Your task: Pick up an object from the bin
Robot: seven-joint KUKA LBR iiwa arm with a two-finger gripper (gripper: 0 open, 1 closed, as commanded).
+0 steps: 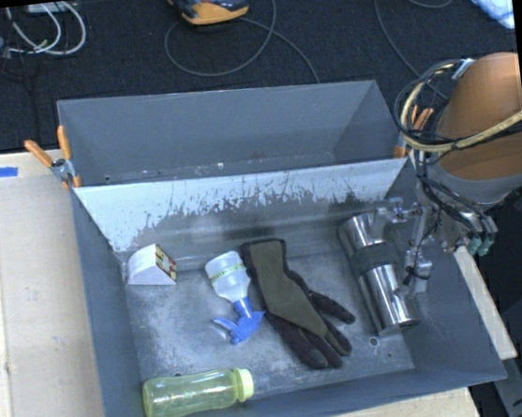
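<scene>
in the grey metal bin [235, 149], shiny pincer [387, 315] near limp dark glove [292, 303].

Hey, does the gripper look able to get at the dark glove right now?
Probably yes. The dark glove lies uncovered on the bin floor, next to the shiny steel flask at the right; only the white-and-blue sprayer lies by its left edge.

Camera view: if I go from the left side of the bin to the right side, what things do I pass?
small white box → white and blue spray nozzle → dark glove → shiny steel flask → end effector
</scene>
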